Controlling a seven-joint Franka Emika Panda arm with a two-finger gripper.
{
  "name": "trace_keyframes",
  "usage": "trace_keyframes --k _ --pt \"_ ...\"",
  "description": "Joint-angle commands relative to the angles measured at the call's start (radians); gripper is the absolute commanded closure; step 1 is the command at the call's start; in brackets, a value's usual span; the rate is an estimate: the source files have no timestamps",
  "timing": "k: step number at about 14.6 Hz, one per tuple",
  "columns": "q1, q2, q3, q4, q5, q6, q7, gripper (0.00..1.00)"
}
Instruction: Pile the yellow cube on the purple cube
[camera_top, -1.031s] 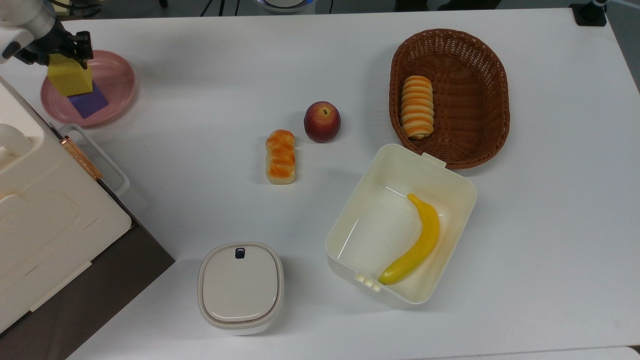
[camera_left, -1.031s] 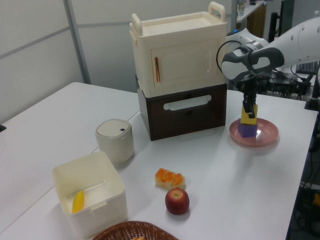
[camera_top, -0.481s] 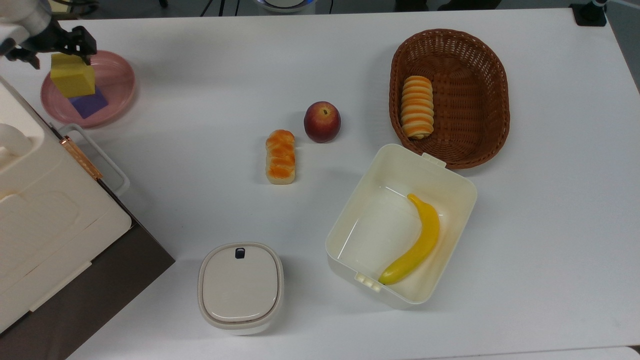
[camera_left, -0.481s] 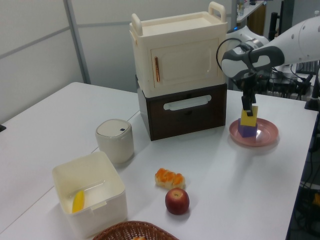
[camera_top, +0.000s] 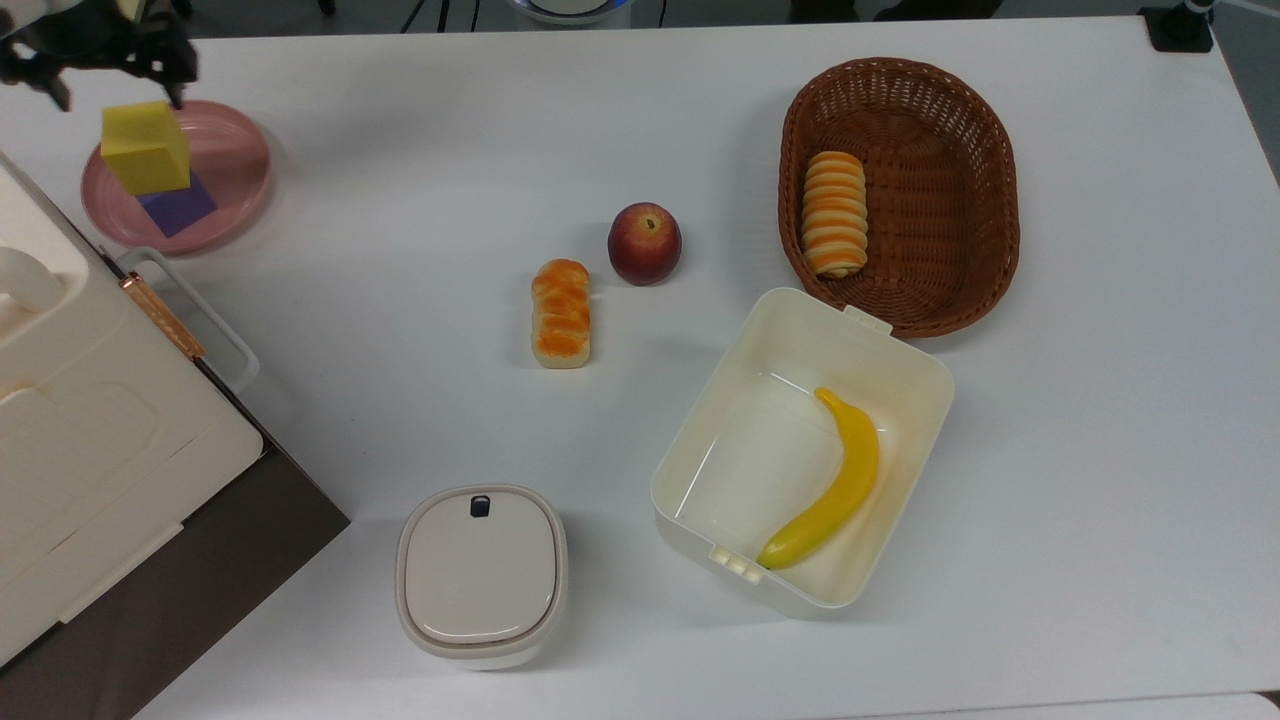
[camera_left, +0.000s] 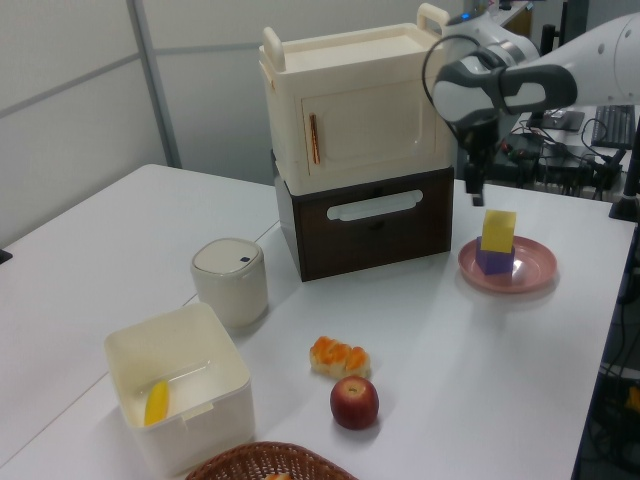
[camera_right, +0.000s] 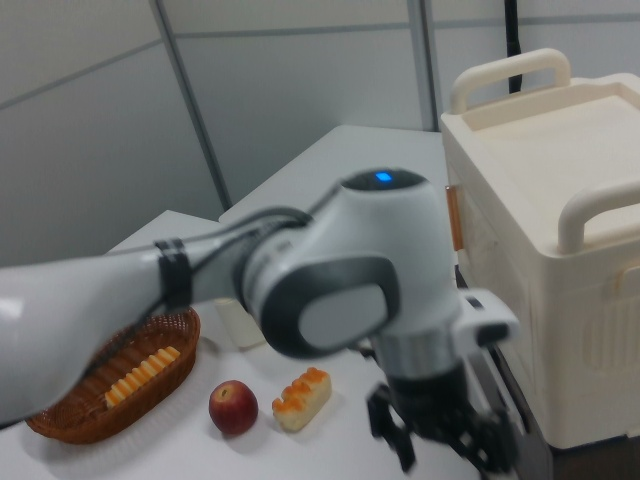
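Note:
The yellow cube (camera_top: 145, 147) (camera_left: 498, 230) rests on top of the purple cube (camera_top: 180, 209) (camera_left: 492, 261), slightly offset, inside a pink plate (camera_top: 235, 160) (camera_left: 535, 272). My gripper (camera_top: 115, 80) (camera_left: 470, 186) (camera_right: 450, 452) hangs open above the stack, clear of the yellow cube, with nothing between its fingers. In the left view it is up and to the left of the cubes.
A cream cabinet (camera_top: 70, 400) (camera_left: 350, 95) on a brown drawer unit (camera_left: 365, 220) stands beside the plate. On the table lie an apple (camera_top: 644, 243), a bread loaf (camera_top: 561, 313), a wicker basket (camera_top: 960, 150) with a roll, a cream box (camera_top: 900, 360) holding a banana (camera_top: 835, 490), and a lidded canister (camera_top: 481, 573).
The gripper has opened, let go of the yellow cube and risen away. The yellow cube stays on the purple cube.

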Motion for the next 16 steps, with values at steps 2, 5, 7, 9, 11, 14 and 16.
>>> trace_keyframes --k 2,5,7,9,11,14,16 --pt "0.185 -0.039 -0.004 -0.023 0.046 -0.024 0.290 0.00" --pt "0.298 -0.085 -0.002 -0.023 0.050 -0.026 0.527 0.00" --pt "0.370 -0.108 -0.002 -0.023 0.050 -0.053 0.623 0.00" --pt "0.453 -0.125 -0.004 -0.023 0.050 -0.098 0.711 0.00" --pt "0.496 -0.160 -0.002 -0.023 0.050 -0.133 0.740 0.00" --pt "0.529 -0.177 -0.004 -0.023 0.054 -0.155 0.744 0.00" --pt "0.529 -0.188 -0.002 -0.022 0.103 -0.155 0.744 0.00"
